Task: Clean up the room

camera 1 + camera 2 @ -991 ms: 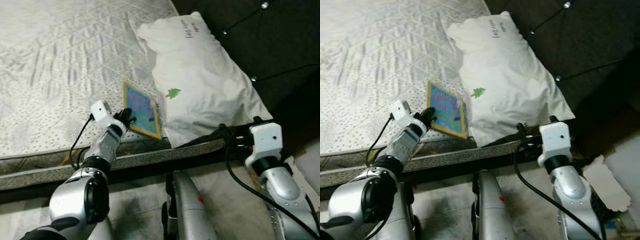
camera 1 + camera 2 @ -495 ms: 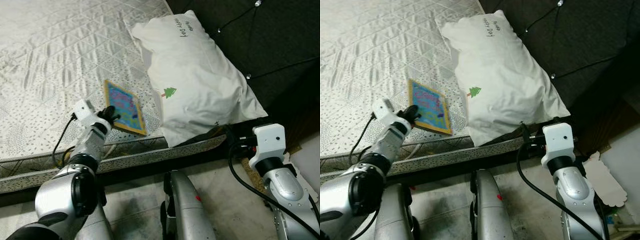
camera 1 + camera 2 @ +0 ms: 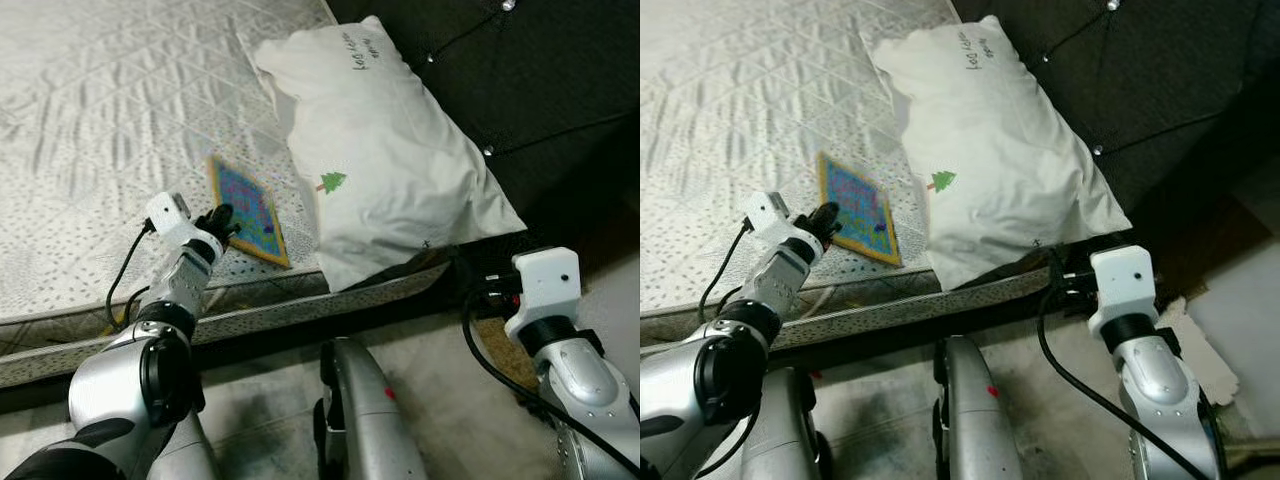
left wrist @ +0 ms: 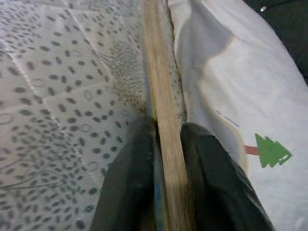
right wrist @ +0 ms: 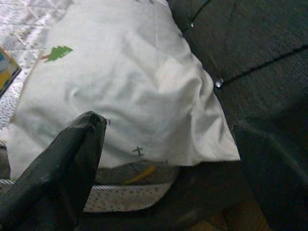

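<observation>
1. The grey quilted mattress with small dark specks (image 3: 90, 150) fills the left side, and its edge runs along the front.
2. The left hand (image 3: 218, 222) reaches over that edge onto the mattress. Its two black fingers (image 4: 130, 178) are closed on the near edge of the flat wooden board with a blue, colourful picture (image 3: 250, 207).
3. The board is held tilted on edge over the mattress near the front edge, just beside the pillow. In the left wrist view its thin wooden rim (image 4: 166, 144) sits pinched between the two fingers.
4. The big white pillow with a little green tree print (image 3: 390, 150) rests to the right of the board, against the dark tufted headboard with shiny buttons (image 3: 560, 80).
5. The right hand (image 5: 57, 168) is held up near the pillow's front corner, apart from it. Its fingers are open and hold nothing.
</observation>
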### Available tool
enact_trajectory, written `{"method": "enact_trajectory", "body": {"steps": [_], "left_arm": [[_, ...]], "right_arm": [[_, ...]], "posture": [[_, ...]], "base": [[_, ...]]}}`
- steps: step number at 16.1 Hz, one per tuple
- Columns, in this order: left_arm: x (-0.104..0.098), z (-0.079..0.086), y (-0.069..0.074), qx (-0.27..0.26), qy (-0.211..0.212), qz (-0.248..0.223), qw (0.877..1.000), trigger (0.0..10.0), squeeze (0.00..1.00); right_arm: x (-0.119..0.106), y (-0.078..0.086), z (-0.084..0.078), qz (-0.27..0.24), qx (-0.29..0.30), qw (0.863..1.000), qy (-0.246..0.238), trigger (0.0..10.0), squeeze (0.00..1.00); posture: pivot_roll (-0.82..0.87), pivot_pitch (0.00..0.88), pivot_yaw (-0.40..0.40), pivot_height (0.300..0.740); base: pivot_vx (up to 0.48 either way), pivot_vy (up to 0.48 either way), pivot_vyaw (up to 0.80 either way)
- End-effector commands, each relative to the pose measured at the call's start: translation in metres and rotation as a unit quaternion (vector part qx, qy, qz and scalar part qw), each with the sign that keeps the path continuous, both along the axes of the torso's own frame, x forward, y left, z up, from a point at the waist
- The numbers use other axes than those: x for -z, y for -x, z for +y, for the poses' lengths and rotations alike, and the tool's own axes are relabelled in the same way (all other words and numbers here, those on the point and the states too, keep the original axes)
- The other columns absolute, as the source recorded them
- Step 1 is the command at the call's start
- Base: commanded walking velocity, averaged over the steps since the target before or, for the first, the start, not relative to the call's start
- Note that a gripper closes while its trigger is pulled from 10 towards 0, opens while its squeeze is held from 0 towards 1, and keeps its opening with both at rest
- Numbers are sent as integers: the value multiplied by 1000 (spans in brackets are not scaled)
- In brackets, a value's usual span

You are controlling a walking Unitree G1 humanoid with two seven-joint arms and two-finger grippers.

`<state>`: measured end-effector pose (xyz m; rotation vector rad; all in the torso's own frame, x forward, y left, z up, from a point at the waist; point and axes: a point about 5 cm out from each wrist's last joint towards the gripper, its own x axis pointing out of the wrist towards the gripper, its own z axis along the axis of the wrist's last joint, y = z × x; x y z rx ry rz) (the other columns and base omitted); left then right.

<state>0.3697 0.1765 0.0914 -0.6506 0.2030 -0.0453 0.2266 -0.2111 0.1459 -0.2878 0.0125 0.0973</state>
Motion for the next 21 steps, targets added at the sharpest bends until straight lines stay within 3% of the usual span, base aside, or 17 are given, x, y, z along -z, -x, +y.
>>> {"method": "enact_trajectory", "body": {"steps": [1,5,9,15,17,21], "left_arm": [[-4,-5,-3,10,-2,0,1000,10000,1000],[-3,3,-2,-5,-12,10,1000,10000,1000],[4,25,4,-38,-34,37,998,10000,1000],[9,44,10,-62,-71,59,994,10000,1000],[4,45,8,-57,-87,47,993,10000,1000],[-14,40,0,-45,-131,-19,990,10000,1000]], "right_arm": [[-5,2,-6,-1,6,1000,7,10000,0],[-5,-1,-5,0,7,1000,7,10000,0],[-5,-7,1,-9,3,1000,-2,10000,0],[-3,-19,11,-16,-6,1000,-14,10000,0],[-2,-24,15,-22,-9,1000,-21,10000,0],[2,-48,41,-38,-30,997,-58,10000,0]], "posture": [[-326,177,-151,590],[-321,176,-146,590],[-299,158,-133,590],[-257,125,-114,590],[-233,116,-104,590],[-130,82,-74,590]], "base": [[0,0,0],[0,0,0],[0,0,0],[0,0,0],[0,0,0],[0,0,0]]}}
